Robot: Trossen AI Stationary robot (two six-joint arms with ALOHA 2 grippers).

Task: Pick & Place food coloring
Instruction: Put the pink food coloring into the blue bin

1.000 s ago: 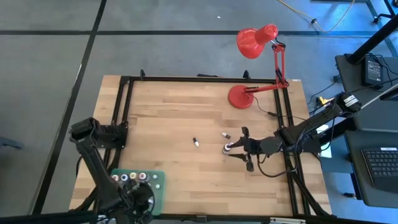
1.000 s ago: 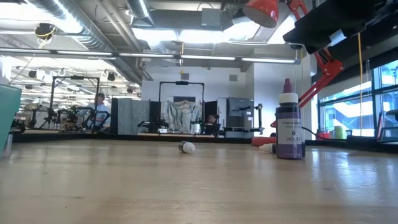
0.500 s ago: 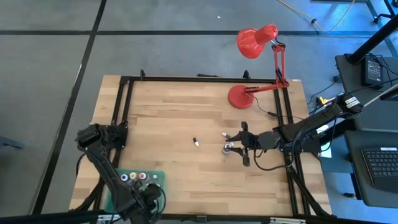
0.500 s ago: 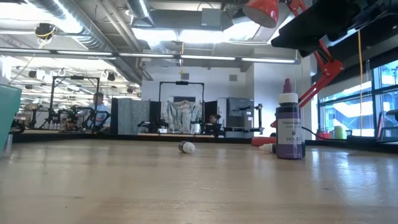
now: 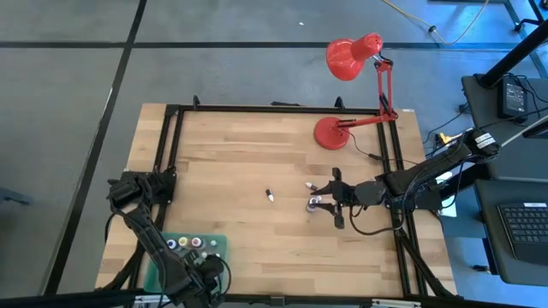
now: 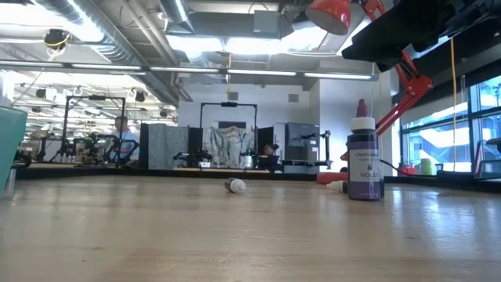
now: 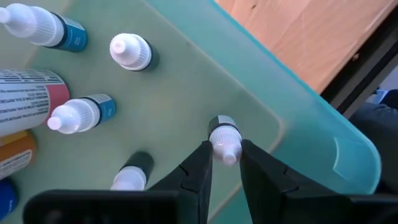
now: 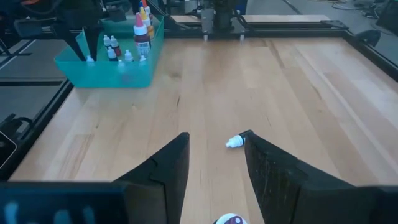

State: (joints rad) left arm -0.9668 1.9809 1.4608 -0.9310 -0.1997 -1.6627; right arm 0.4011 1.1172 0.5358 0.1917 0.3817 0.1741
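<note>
**Wood, plastic and painted metal**

The surface (image 5: 231,171) is pale wood in jointed planks, smooth with a soft satin sheen. A matt black metal frame (image 5: 175,154) borders it. The tray (image 7: 298,118) looks like translucent green plastic, smooth and faintly glossy. The bottles (image 7: 130,51) in it are plastic with ribbed white caps; one carries a printed paper label (image 7: 28,96). The purple bottle (image 6: 364,160) is glossy plastic with a label. The lamp (image 5: 353,56) has a shiny red painted finish. The left end effector (image 7: 224,163) has matt black fingers (image 7: 198,171).
</note>
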